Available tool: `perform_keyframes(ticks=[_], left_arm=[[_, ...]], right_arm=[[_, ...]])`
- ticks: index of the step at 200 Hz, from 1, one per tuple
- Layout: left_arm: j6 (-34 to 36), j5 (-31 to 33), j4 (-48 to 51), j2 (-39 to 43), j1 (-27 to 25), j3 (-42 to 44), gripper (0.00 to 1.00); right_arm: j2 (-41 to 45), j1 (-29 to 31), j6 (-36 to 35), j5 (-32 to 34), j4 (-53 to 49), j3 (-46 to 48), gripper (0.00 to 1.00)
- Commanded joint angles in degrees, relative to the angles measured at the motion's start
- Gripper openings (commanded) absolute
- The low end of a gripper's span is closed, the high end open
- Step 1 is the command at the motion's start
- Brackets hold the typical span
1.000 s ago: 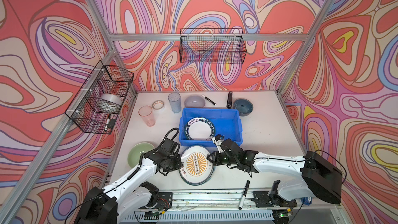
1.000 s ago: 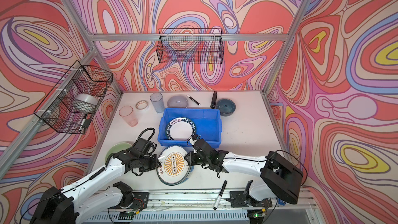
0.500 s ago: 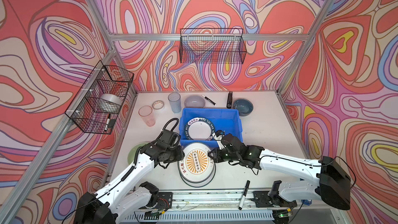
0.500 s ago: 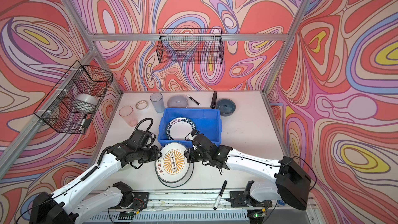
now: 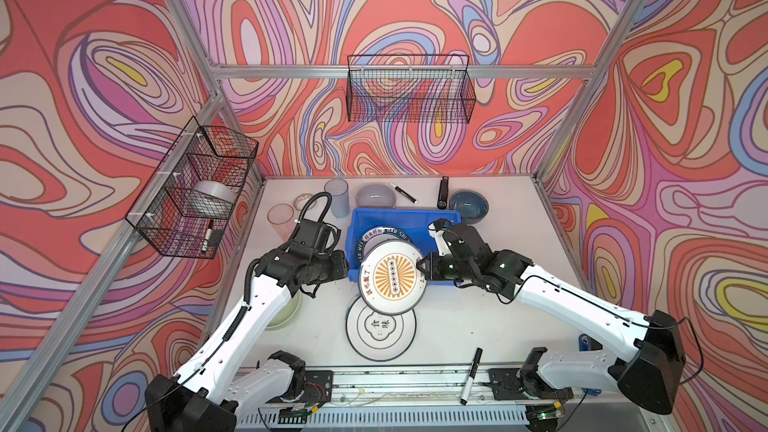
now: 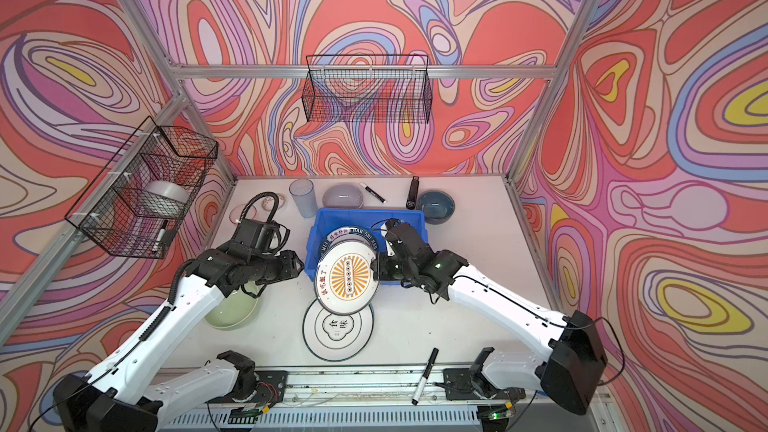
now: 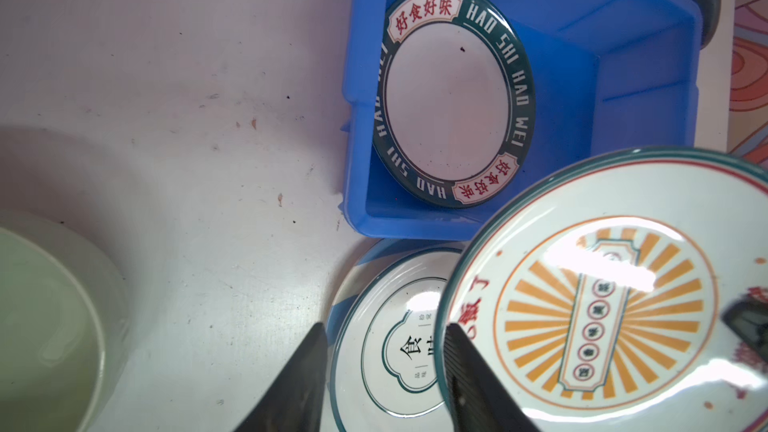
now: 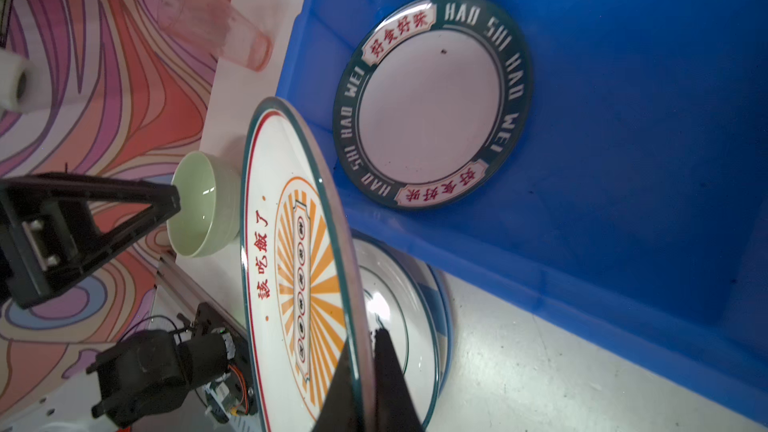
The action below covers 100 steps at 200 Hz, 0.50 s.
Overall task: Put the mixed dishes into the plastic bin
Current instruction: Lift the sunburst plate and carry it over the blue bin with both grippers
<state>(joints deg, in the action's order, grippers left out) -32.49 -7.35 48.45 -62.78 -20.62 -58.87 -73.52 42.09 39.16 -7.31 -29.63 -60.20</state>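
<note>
While the right end effector (image 5: 420, 269) pinches the sunburst plate (image 5: 392, 276), tilted over the bin's (image 5: 399, 218) 6 o'clock rim, the left end effector (image 7: 384, 330) stands parted, empty. One lettered plate (image 7: 449, 93) lies inside; a third plate (image 5: 380, 332), green bowl (image 6: 230, 309), lavender bowl (image 5: 376, 196), dark blue bowl (image 5: 468, 203), pink tumbler (image 5: 280, 218) and bluish tumbler (image 5: 337, 197) wait on the bench (image 5: 478, 326).
</note>
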Motion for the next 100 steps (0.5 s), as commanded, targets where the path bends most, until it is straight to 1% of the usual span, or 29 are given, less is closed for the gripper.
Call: perform_keyframes(ticks=[1, 28, 52, 67, 100], left_arm=[[3.49, 2.21, 1.65, -2.34, 1.32, -2.62, 0.49], [5.55, 1.3, -2.53, -5.82, 2.55, -3.12, 0.48], [6.83, 0.56, -7.55, -10.12, 3.13, -2.79, 0.45], [7.54, -0.26, -8.08, -13.49, 3.31, -4.1, 0.43], [8.75, -0.73, -10.28, -18.37, 3.4, -5.28, 0.41]], right_arm=[[-2.23, -3.62, -2.5, 1.23, 0.65, -4.31, 0.0], [-6.62, -8.28, -4.13, 0.87, 3.03, -7.82, 0.0], [-11.74, -12.52, -4.89, -3.6, 7.05, -10.94, 0.0], [-15.86, -13.82, -5.88, -4.47, 7.53, -13.89, 0.0], [-23.08, -14.92, -5.64, -9.78, 11.53, -17.08, 0.0]])
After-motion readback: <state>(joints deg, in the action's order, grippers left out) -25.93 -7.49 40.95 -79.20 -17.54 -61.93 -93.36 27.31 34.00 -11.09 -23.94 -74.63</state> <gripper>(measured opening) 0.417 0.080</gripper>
